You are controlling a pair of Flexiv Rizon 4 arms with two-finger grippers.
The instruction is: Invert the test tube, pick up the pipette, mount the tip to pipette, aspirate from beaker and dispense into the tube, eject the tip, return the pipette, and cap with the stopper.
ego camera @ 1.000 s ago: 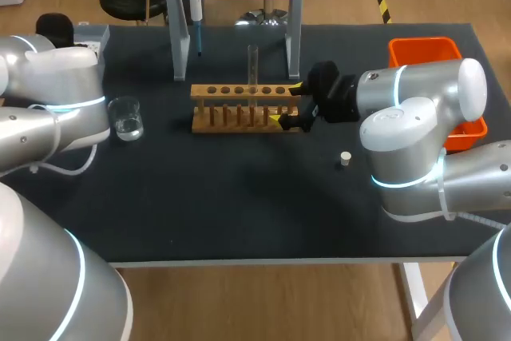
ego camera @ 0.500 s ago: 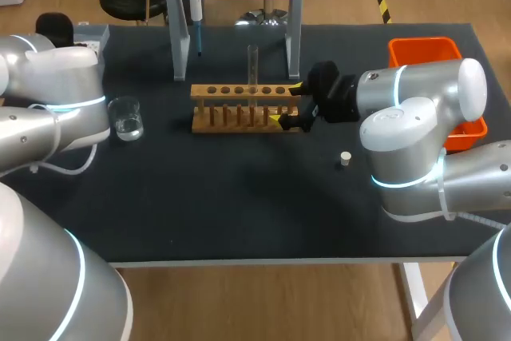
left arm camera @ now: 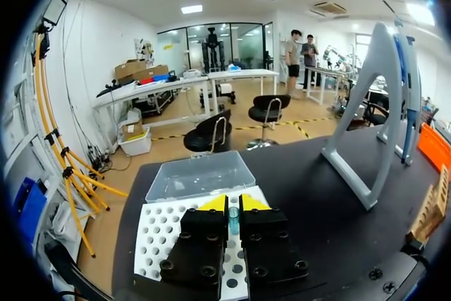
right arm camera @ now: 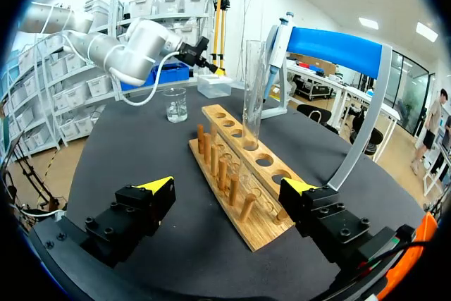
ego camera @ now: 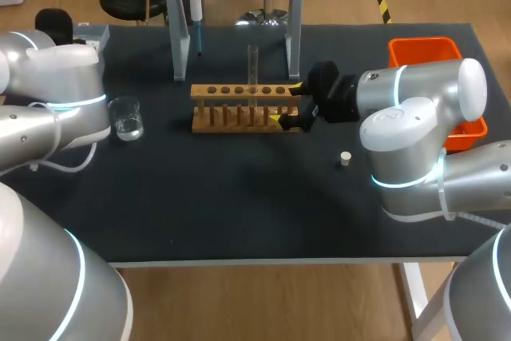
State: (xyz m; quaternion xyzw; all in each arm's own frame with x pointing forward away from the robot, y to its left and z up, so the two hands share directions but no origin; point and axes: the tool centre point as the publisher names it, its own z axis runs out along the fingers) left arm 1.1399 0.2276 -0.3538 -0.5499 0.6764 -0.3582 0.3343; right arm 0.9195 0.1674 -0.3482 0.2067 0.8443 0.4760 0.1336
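The right gripper (right arm camera: 225, 189) stands wide open and holds nothing. Its fingers flank the near end of the wooden rack (right arm camera: 257, 234); we cannot tell whether they touch it. The test tube (right arm camera: 254, 96) stands upright in one of the rack's holes, its foot hidden among the pegs. Beyond it the beaker (right arm camera: 175, 103) sits well apart, and the pipette (right arm camera: 278, 33) hangs on the blue stand (right arm camera: 331, 44). The stopper (ego camera: 345, 158) lies on the table (ego camera: 239, 197) near the right arm (ego camera: 415, 109), which partly covers the orange bin (ego camera: 423, 49). The left gripper (left arm camera: 233, 206) hangs over the tip box (left arm camera: 165, 234) with its fingers drawn together. We cannot identify the small bluish piece (left arm camera: 233, 220) in the slit. Nothing differs from the earlier frames, except that the left gripper has risen slightly.
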